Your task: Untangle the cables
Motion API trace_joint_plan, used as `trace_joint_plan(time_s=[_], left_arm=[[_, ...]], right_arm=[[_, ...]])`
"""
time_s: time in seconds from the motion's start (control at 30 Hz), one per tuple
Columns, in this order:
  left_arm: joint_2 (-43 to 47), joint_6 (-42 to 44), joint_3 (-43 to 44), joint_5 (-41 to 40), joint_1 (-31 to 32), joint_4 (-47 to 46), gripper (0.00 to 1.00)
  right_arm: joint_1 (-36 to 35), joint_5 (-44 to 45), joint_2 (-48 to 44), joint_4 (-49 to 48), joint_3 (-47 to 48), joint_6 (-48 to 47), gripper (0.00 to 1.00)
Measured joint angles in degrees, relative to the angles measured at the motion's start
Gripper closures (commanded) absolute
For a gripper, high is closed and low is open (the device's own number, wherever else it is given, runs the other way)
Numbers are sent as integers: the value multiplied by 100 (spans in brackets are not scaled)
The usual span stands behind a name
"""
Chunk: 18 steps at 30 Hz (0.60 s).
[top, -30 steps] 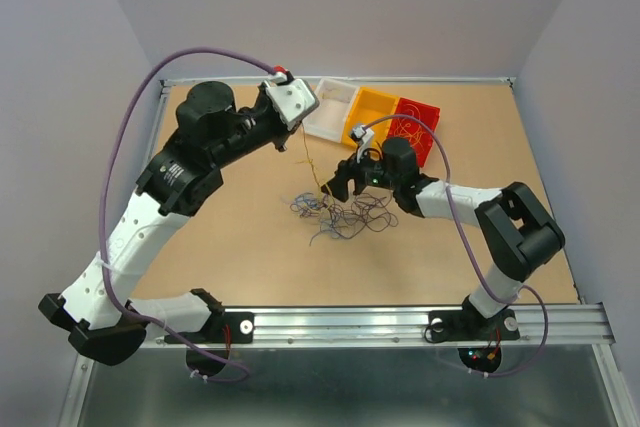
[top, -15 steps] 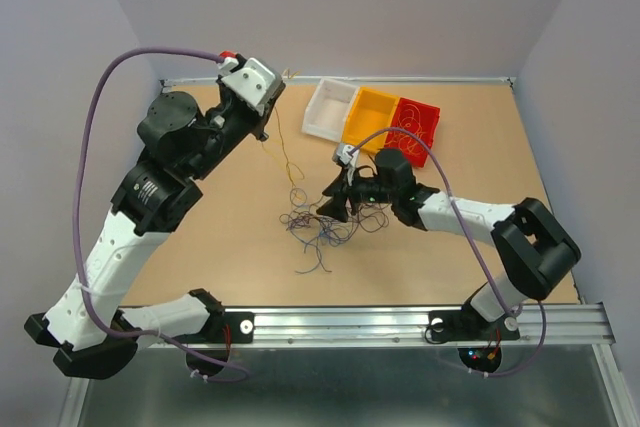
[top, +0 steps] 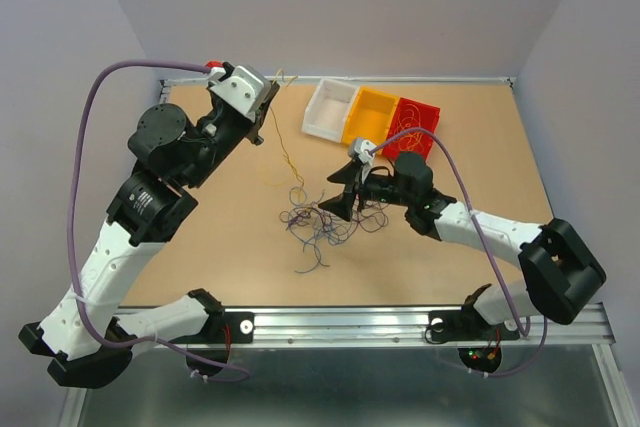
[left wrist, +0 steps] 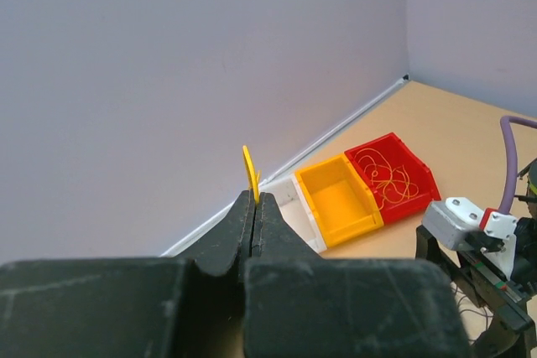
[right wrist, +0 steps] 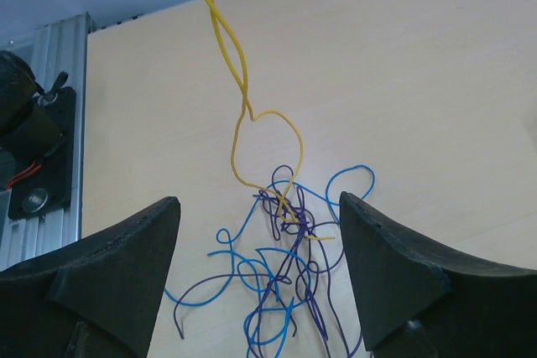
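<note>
Cables: small loose tangle of thin curly blue and dark purple strands, laid mid-table. One yellow wire is drawn up out of tangle toward far left

Three bins are set side by side at far edge: white bin, yellow bin, red bin. Curled yellow-orange wires are held in red bin

Left gripper is pinched tight on yellow wire's upper end, tip seen above fingers. Right gripper is spread wide high over tangle, strands framed between fingertips; not touching them
</note>
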State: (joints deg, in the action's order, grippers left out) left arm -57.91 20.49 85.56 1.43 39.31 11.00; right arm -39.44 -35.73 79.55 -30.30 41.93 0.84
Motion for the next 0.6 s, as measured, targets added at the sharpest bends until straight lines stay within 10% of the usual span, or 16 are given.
trace_joint_plan(time_s=[0.47,0.6], left_arm=[[0,-92,-15,-68,0,-7,100],[0,-90,-2,-243,0,-7,100]], right_arm=[[-479,160,1375,-446,568,208,46],[-629,297,1674,-474,870,219,77]])
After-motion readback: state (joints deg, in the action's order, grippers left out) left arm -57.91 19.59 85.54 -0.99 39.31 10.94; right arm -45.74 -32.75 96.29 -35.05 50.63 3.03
